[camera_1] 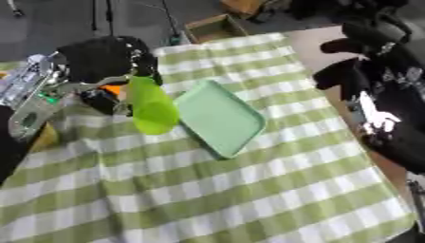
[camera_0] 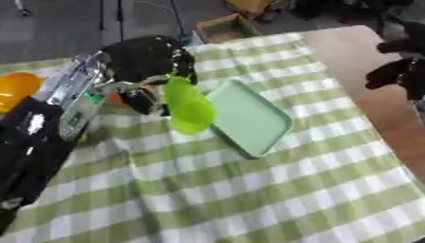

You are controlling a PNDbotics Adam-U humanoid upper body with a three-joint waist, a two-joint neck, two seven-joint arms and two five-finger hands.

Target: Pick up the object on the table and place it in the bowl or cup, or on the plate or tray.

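Observation:
My left hand point(camera_0: 148, 66) is shut on a bright lime-green elongated object point(camera_0: 188, 106), which hangs down from the fingers beside the left edge of a pale green tray point(camera_0: 249, 118). The tray lies flat on the green-and-white checked tablecloth point(camera_0: 249, 190). A bit of something orange point(camera_0: 116, 98) shows behind the left hand. My right hand point(camera_1: 345, 71) hovers at the right over the bare table edge, and its fingers are hard to make out.
An orange object point(camera_0: 16, 88) sits at the far left edge. A cardboard box point(camera_0: 222, 27) stands on the floor beyond the table. Bare brown tabletop point(camera_0: 365, 52) shows at the right of the cloth.

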